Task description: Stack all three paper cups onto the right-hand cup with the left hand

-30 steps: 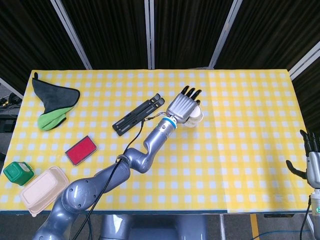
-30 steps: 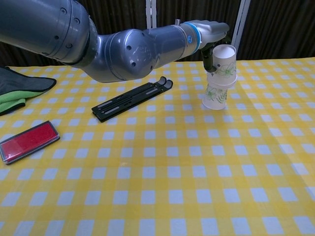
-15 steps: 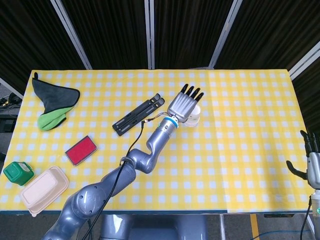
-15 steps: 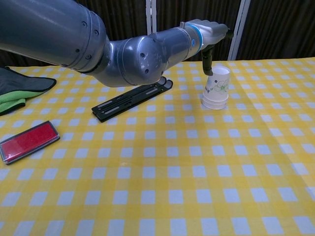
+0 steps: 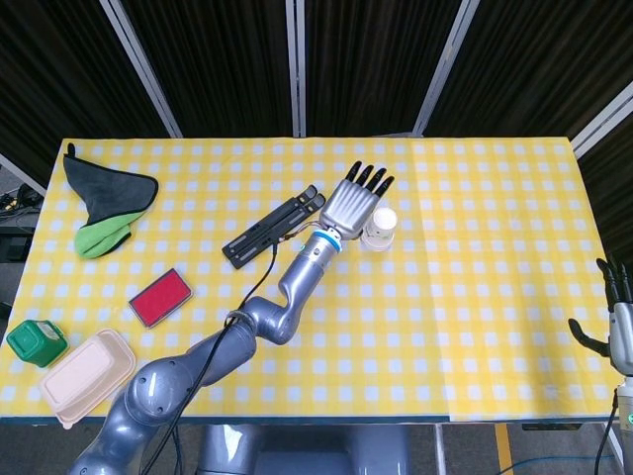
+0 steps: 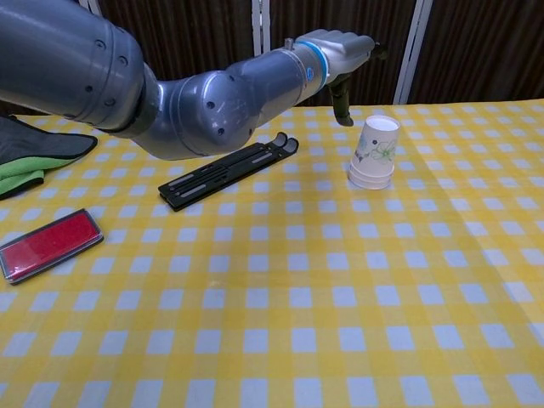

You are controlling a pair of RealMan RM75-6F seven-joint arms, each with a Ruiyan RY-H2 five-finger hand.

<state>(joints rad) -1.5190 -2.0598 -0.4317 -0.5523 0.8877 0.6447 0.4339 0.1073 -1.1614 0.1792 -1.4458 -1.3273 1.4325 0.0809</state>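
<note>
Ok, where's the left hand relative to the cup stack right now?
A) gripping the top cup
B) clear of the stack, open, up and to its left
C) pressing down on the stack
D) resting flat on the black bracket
B: in both views the left hand has spread fingers holding nothing, apart from the cup stack, which stands alone on the tablecloth.

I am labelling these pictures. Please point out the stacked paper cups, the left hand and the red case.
stacked paper cups (image 6: 375, 153): chest view, on the printed side wall.
left hand (image 5: 354, 205): head view, on the back of the hand.
red case (image 6: 47, 244): chest view, on its flat red top.
</note>
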